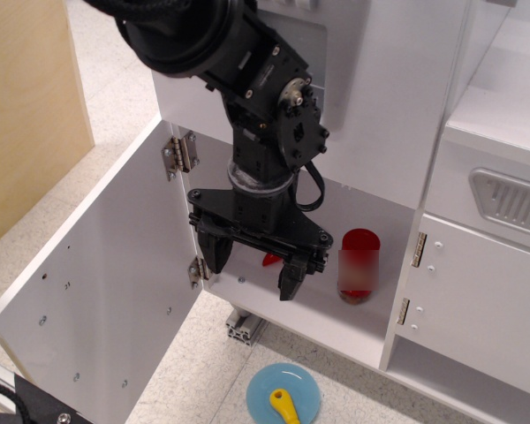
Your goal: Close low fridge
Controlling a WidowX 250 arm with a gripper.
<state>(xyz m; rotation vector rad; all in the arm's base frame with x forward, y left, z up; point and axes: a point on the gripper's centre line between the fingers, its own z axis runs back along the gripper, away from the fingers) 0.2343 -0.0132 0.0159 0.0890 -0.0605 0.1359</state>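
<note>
The low fridge (371, 221) is a white toy-kitchen compartment, and it stands open. Its large flat white door (106, 291) is swung wide to the left on silver hinges (180, 152); I see the door's inner face, and the handle is hidden. My black gripper (253, 268) hangs in front of the opening, just right of the door's hinge edge. Its fingers are spread apart and hold nothing. Inside the compartment stands a jar with a red lid (359, 265), and a small red thing (271, 260) shows behind my fingers.
A blue plate (283, 392) with a yellow item lies on the floor below the fridge. A smaller white cabinet door (477, 300) with silver hinges is to the right. A wooden panel (26, 115) stands at the left.
</note>
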